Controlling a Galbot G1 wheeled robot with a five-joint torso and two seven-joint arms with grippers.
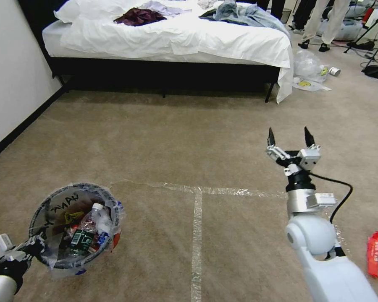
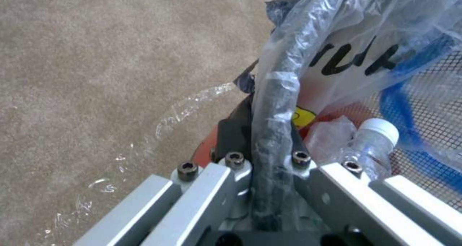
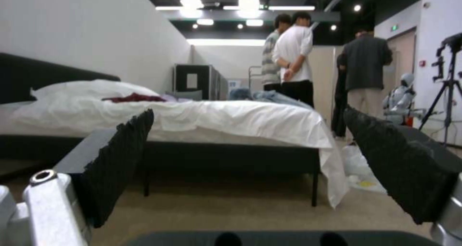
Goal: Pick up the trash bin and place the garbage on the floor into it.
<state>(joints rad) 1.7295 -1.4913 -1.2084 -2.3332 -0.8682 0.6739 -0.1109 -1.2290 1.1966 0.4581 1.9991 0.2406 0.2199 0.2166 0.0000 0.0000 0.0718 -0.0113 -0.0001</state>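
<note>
The trash bin (image 1: 50, 209), round and lined with a crinkled clear bag with black writing (image 2: 356, 58), hangs just above the floor (image 1: 176, 138) at my lower left. My left gripper (image 1: 35, 246) (image 2: 272, 134) is shut on its near rim. Inside lie a clear bottle (image 2: 373, 141), a green-labelled bottle (image 1: 82, 239) and red and yellow wrappers. A red wrapper of garbage (image 1: 376, 253) lies on the carpet at the far right. My right gripper (image 1: 290, 138) (image 3: 255, 166) is held open above bare carpet, pointing at the bed, with nothing between its fingers (image 3: 120, 159).
A white-sheeted bed (image 1: 172, 37) with clothes on it spans the back, with dark space under it. Clear plastic and small litter (image 1: 311, 69) lie by its right corner. Shiny tape lines (image 1: 196, 235) cross the carpet. A white wall (image 1: 12, 75) runs along the left. Cables and tripods stand at the far right.
</note>
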